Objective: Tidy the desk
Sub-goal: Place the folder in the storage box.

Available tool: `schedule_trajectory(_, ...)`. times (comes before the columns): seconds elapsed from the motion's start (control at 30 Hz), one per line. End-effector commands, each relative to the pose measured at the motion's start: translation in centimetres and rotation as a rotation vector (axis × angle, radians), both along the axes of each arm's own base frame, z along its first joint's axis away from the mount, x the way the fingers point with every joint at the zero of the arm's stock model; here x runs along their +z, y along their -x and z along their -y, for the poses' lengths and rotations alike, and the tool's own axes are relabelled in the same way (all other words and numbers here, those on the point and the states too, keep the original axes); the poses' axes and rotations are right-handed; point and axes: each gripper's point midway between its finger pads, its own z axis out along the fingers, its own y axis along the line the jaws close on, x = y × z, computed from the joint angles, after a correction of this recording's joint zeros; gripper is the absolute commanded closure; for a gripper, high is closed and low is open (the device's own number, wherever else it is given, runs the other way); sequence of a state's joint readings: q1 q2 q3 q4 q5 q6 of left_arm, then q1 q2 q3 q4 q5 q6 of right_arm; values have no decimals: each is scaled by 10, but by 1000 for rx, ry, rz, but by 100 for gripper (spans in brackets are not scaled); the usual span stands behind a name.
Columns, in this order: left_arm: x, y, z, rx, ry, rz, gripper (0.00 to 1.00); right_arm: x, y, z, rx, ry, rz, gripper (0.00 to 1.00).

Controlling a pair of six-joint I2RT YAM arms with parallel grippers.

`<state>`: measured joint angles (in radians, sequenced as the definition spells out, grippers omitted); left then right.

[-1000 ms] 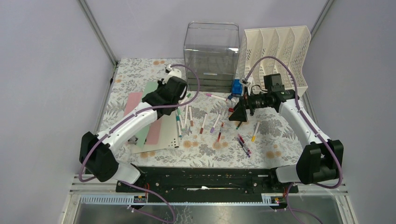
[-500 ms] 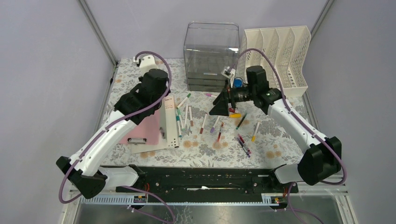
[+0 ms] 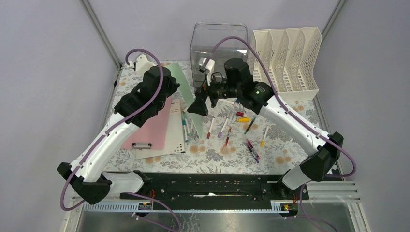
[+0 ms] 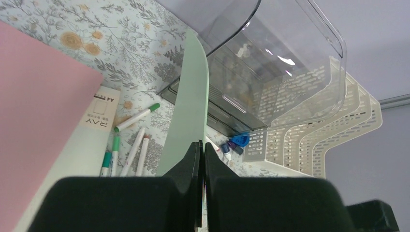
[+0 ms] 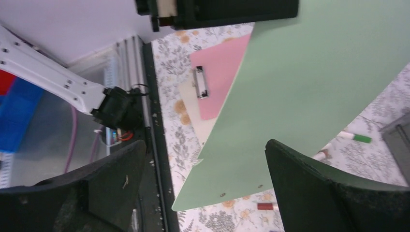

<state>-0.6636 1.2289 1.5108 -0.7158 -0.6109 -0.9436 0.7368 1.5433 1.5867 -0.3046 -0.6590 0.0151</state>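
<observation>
At the near edge of the desk [image 3: 208,154] runs the black rail [image 3: 212,186]. The flowered cloth reaches from there to the far wall and lies under everything. A pink clipboard [image 3: 147,128] lies flat on the left. To its right, in the middle of the desk, loose pens [image 3: 211,127] are scattered.

Above these, the left claw [image 4: 200,159] is closed on the edge of a green board [image 4: 191,106] and holds it off the cloth. The board stands on edge, tilted, with its long axis running past that claw from the far side toward the near side.

The right claw [image 5: 205,142] is spread wide and holds nothing. It sits just to the right of the board, facing left, and the board's flat face fills the space ahead of its two fingers. My judgement is that a handover turns on this: the board's free lower edge has to pass between those fingers, and the right arm is the one placed to take it.

The left wrist view shows the board only as a thin edge and does not show the right claw. The right wrist view shows the board's broad face and, at the top, the left claw pinching its edge.

Farthest back stand a clear box [image 3: 220,46] and, to its right, a white file rack [image 3: 287,55].
</observation>
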Motion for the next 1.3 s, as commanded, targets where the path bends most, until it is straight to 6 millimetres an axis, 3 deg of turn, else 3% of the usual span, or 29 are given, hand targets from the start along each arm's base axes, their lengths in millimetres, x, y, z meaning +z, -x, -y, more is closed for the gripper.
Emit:
schedule_trajectory(0.0,26,-6,16,-2,168,65,100,-14,-9,4,-79,174,177,0)
schedule_trajectory(0.1,25,-8,19,7,188,61,100,-27,-8,3,-111,241,239,0)
schedule_trajectory(0.23,23,-10,21,18,213,54,100,-43,-23,6,-243,313,289,1)
schedule_trajectory(0.57,22,-6,17,42,269,64,100,-62,-54,29,-412,422,436,21)
schedule_trajectory(0.63,24,-6,19,33,286,72,100,-65,-54,32,-417,433,439,35)
schedule_trajectory(0.8,23,-2,18,28,302,71,100,-63,-55,39,-431,445,457,86)
schedule_trajectory(0.9,22,4,15,26,326,79,100,-56,-56,45,-438,459,469,100)
schedule_trajectory(0.97,26,9,13,11,355,107,99,-50,-57,51,-432,455,445,100)
schedule_trajectory(1.1,46,26,0,-18,363,192,46,-35,-52,69,-341,437,403,100)
schedule_trajectory(1.2,66,40,-13,-74,275,285,16,-28,-42,88,-240,424,387,100)
schedule_trajectory(1.27,79,50,-18,-126,195,355,2,-26,-33,101,-187,437,410,100)
